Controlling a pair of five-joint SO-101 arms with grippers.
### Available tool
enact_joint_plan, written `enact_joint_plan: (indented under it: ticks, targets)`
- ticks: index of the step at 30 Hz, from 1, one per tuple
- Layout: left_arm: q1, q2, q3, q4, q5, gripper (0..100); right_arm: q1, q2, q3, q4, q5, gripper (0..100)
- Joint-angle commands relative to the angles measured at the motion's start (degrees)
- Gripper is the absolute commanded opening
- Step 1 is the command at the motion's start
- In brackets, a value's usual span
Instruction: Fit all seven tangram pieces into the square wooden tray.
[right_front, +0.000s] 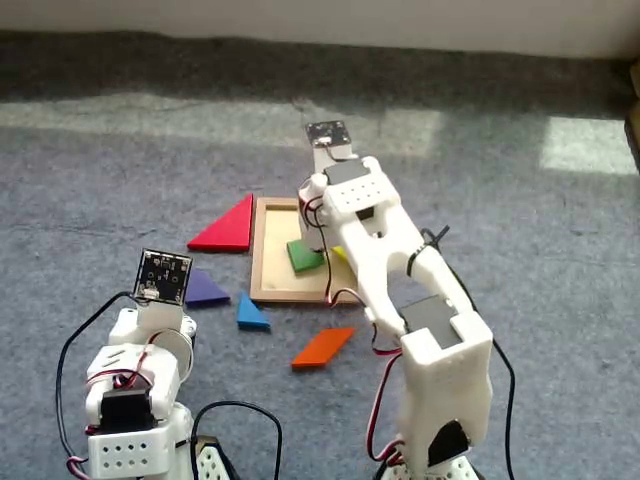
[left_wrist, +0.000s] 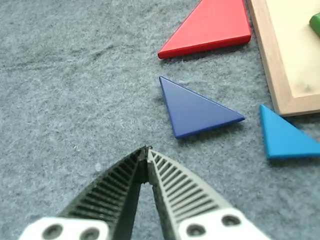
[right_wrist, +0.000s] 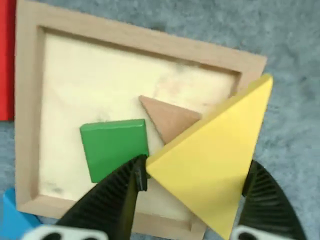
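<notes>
Placing is the step in hand: the right jaws grip the yellow triangle (right_wrist: 215, 160) over the right part of the wooden tray (right_wrist: 150, 45), beside the green square (right_wrist: 115, 147) and tan triangle (right_wrist: 167, 120). It probably needs squaring, then lowering flat. The left jaws are closed over the carpet.

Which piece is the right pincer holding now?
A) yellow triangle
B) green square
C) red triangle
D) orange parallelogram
A: in the right wrist view the yellow triangle is clamped between the fingers of the right pincer, while the green square lies flat inside the wooden tray.
</notes>
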Motion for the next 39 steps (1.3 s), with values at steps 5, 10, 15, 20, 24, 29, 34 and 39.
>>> enact_joint_plan:
  ticks: [5, 10, 15, 20, 24, 29, 34, 39]
  targets:
    - [0.5, -0.4, 0.3, -1.4, -0.6, 1, 2.9, -4.3, -0.9, -2.8, -1.7, 25.7]
    - [0.5, -0.4, 0.3, -1.4, -0.6, 1, 6.5, -4.0, -0.9, -5.8, -1.4, 25.6]
    - [0.5, -0.4, 0.3, -1.3, -0.6, 1, 7.4, -3.9, -0.9, -5.7, -1.1, 25.6]
    - [0.5, -0.4, 0.3, -1.2, -0.6, 1, 7.5, -3.8, -0.5, -5.8, 4.7, 25.6]
    - [0.5, -0.4, 0.3, -1.1, -0.6, 1, 7.6, -3.8, -0.5, -5.8, 5.0, 25.6]
    - [0.5, -0.4, 0.3, -1.1, -0.6, 1, 6.5, -3.8, -0.3, -5.4, 5.0, 25.6]
    - [0.5, -0.4, 0.3, -1.1, -0.6, 1, 1.5, -3.9, -0.6, -4.2, 4.7, 25.6]
    - [0.5, -0.4, 0.3, -1.1, -0.6, 1, -0.8, -3.9, -0.4, -4.2, 4.6, 26.0]
